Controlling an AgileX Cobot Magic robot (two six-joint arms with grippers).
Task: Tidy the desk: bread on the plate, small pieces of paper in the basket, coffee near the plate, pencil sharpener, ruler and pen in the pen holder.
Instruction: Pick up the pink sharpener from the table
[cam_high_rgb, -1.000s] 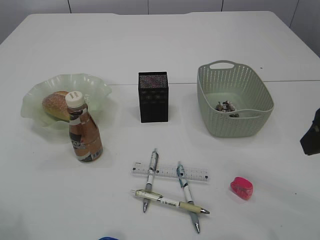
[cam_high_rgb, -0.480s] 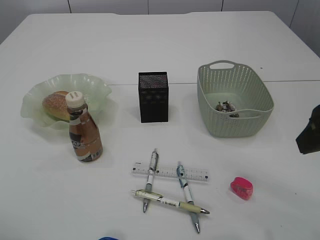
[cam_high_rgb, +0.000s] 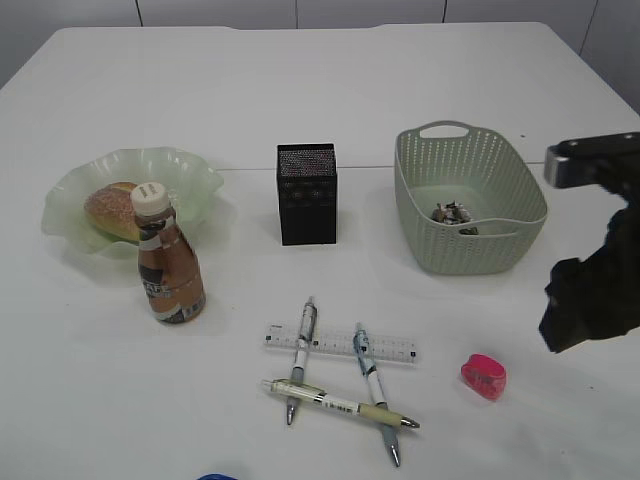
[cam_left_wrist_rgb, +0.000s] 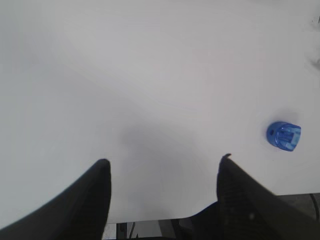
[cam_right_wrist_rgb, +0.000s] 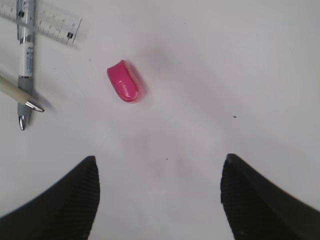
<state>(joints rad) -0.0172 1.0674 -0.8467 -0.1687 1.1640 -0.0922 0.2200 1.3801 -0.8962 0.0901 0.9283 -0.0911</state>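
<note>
A pink pencil sharpener (cam_high_rgb: 483, 377) lies on the table at the front right; it also shows in the right wrist view (cam_right_wrist_rgb: 125, 81). My right gripper (cam_right_wrist_rgb: 159, 165) is open and empty, above the table to the right of it; its arm (cam_high_rgb: 590, 290) shows at the right edge. Two pens (cam_high_rgb: 340, 403) lie across a clear ruler (cam_high_rgb: 340, 346), a third across those two pens. The black pen holder (cam_high_rgb: 307, 193) stands mid-table. Bread (cam_high_rgb: 112, 211) lies in the green plate (cam_high_rgb: 190, 175), the coffee bottle (cam_high_rgb: 168, 268) beside it. Paper scraps (cam_high_rgb: 452, 213) lie in the basket (cam_high_rgb: 467, 200). My left gripper (cam_left_wrist_rgb: 165, 160) is open and empty over bare table.
A blue pencil sharpener (cam_left_wrist_rgb: 283, 136) lies near the table's front edge, right of my left gripper; its top shows at the bottom of the exterior view (cam_high_rgb: 216, 477). The table's front edge runs below my left gripper's fingers.
My right arm has moved in from the right edge towards the pink sharpener. Everything on the table stays in place.
</note>
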